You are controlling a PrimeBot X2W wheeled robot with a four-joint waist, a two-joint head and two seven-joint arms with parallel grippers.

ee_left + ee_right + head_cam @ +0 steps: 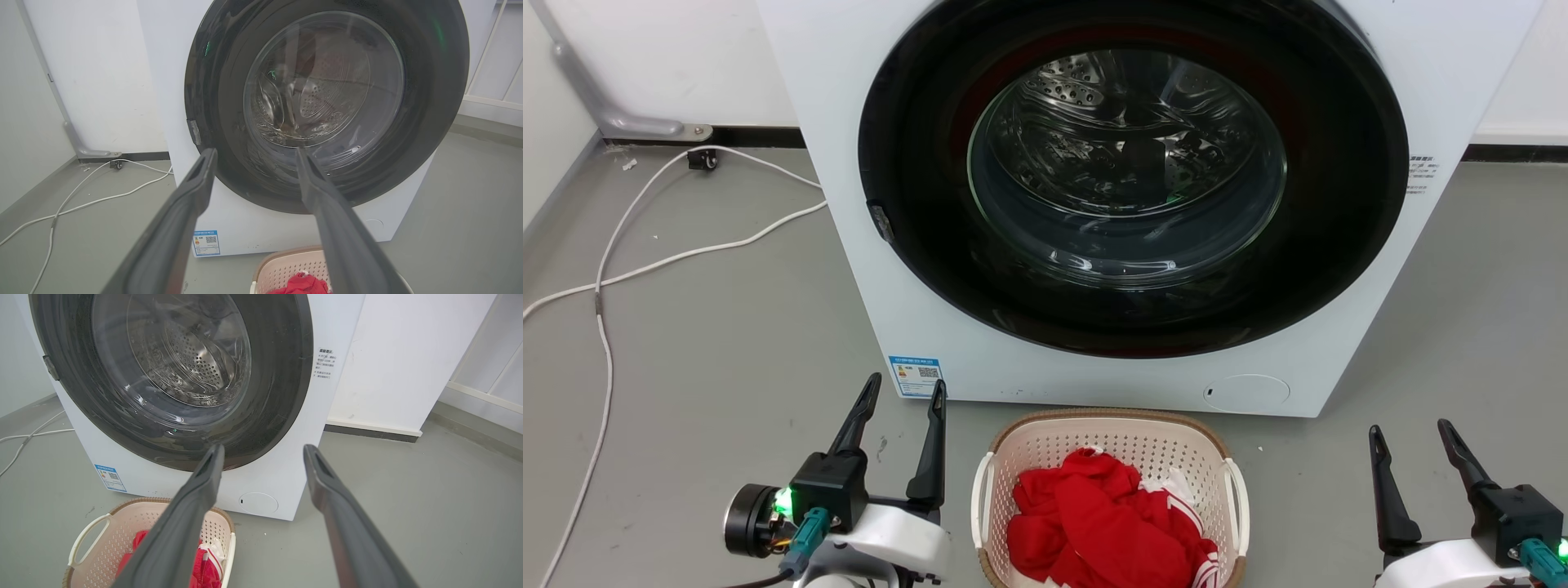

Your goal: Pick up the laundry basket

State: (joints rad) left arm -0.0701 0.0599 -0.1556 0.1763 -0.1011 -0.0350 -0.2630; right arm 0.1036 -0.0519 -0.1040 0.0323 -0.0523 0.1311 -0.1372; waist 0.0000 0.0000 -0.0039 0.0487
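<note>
Head view: laundry basket [1107,415] on the floor [727,327], just before the washing machine [1054,380], holding red garments [1094,523]. Left gripper [907,382] and right gripper [1410,426] flank it, fingers spread, empty. Left wrist view: white cable [98,200] lies leftward. Right wrist view: basket at lower left.

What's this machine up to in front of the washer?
A two-armed robot is about to pick up the laundry basket. The basket holds red clothes and sits on the floor just in front of the washing machine. The left gripper and right gripper hover on either side of the basket with their fingers spread open, touching nothing. The basket has not yet been grasped.
</note>
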